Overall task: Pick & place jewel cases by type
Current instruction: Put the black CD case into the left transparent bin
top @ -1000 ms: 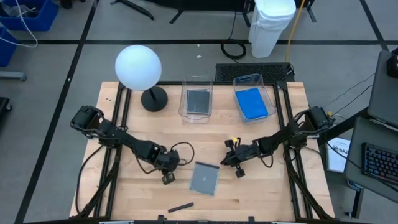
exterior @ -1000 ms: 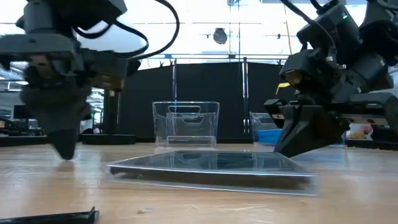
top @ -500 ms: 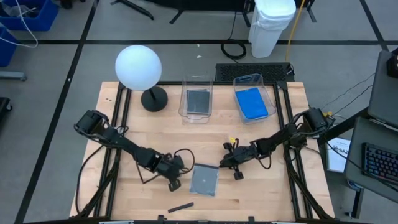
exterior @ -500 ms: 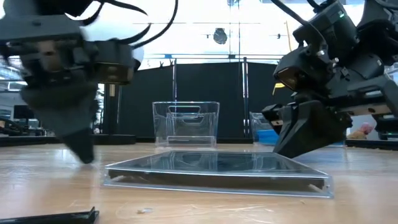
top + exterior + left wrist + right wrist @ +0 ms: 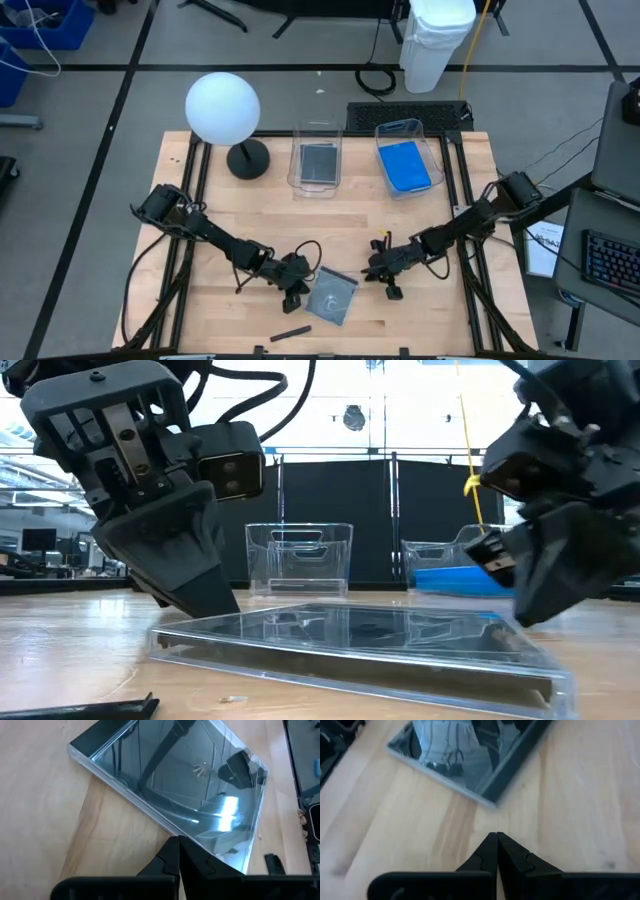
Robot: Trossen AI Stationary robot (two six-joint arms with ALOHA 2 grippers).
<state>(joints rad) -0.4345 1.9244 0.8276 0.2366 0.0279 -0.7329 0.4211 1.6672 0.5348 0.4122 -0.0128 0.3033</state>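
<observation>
Loose case: a dark grey jewel case (image 5: 331, 296) lies flat on the bare wood near the front edge of the table, turned askew, between the two grippers.
Sorted cases: a dark case (image 5: 318, 161) sits in the left clear tub (image 5: 296, 165) at the far side; bright blue cases (image 5: 404, 165) fill the right clear tub (image 5: 435, 160).
Case build: thin, square, rigid clear plastic over a dark insert; glossy, mirror-like lid with sharp corners.
Handling, judged: light and stiff, but slick and brittle; lying flat it offers no top grip. Best taken across two opposite thin edges, or by tipping one edge up first.
Left gripper (image 5: 292, 292): just beside the case's left edge; fingers pressed together, tips meeting, holding nothing.
Right gripper (image 5: 385, 283): low over the wood right of the case, a little apart from it; fingers likewise closed and empty.
Table (image 5: 200, 310): pale wooden boards, smooth.
Other items: a small dark stick (image 5: 289, 333) near the front edge; a white globe lamp (image 5: 222, 107) on a black base, far left.
</observation>
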